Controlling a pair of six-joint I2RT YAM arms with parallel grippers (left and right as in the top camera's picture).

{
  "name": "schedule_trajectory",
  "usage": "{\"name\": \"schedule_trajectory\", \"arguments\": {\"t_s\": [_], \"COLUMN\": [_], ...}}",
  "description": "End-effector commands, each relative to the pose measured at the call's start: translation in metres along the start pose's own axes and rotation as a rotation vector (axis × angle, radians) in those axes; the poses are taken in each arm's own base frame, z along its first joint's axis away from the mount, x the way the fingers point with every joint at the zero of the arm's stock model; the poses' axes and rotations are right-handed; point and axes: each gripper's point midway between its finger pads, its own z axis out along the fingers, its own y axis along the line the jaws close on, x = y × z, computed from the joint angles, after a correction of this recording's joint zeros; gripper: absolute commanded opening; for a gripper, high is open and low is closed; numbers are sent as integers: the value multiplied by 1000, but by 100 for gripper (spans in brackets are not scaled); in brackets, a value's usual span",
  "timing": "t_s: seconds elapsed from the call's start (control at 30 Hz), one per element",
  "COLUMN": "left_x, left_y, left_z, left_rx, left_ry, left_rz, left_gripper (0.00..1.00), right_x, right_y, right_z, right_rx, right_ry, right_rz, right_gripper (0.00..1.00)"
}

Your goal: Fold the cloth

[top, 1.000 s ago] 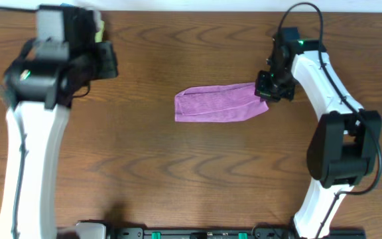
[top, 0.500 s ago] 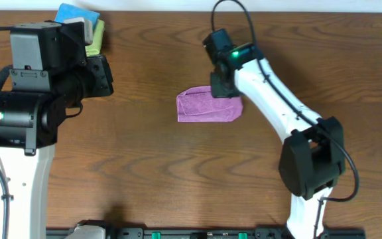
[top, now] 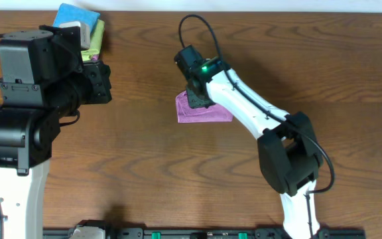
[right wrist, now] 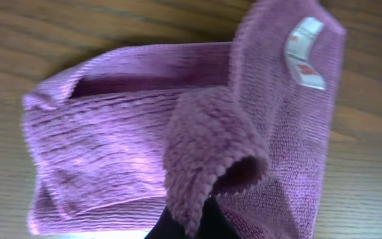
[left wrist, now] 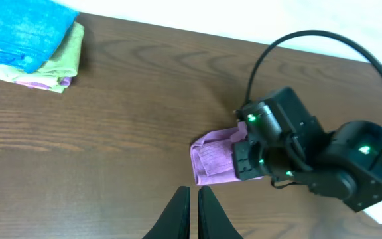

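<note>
The purple cloth (top: 207, 114) lies near the table's middle, doubled into a short rectangle. My right gripper (top: 197, 99) hovers over its upper left part, shut on a fuzzy edge of the cloth (right wrist: 204, 153) that curls up out of the fingertips (right wrist: 207, 222). A white label (right wrist: 307, 53) shows on the turned-over layer. In the left wrist view the cloth (left wrist: 214, 159) sits under the black right gripper head. My left gripper (left wrist: 191, 194) is shut with nothing in it, held above bare wood left of the cloth, and also shows in the overhead view (top: 105, 83).
A stack of folded cloths, bright blue (top: 77, 16) over light green (top: 95, 36), sits at the table's far left corner. It also appears in the left wrist view (left wrist: 28, 36). The right arm (top: 257, 109) reaches diagonally over the table's middle.
My right gripper has carried the cloth's right end leftward over the rest, so the long strip is now a short folded rectangle. The left arm shifted slightly.
</note>
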Motion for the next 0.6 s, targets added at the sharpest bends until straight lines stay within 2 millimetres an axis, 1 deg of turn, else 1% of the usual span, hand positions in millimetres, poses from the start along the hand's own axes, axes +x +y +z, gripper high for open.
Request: {"name": "schedule_trajectory", "arguments": {"t_s": [0.0, 0.3, 0.43, 0.57], "left_x": [1, 3, 3, 3], "left_y": [-3, -2, -2, -2], "left_z": [-4, -4, -4, -4], "left_rx": [14, 11, 11, 11], "left_ry": [-1, 10, 10, 10], "left_rz": [-12, -15, -15, -15], "left_gripper": [7, 7, 7, 8], "right_x": [0, 6, 14, 18], "right_y": [13, 32, 41, 49], "right_z": [-2, 0, 8, 11], "right_rx": [-10, -42, -67, -86], "right_ry": [-13, -13, 25, 36], "right_rz": [-6, -35, -47, -56], "right_gripper": [1, 1, 1, 1]}}
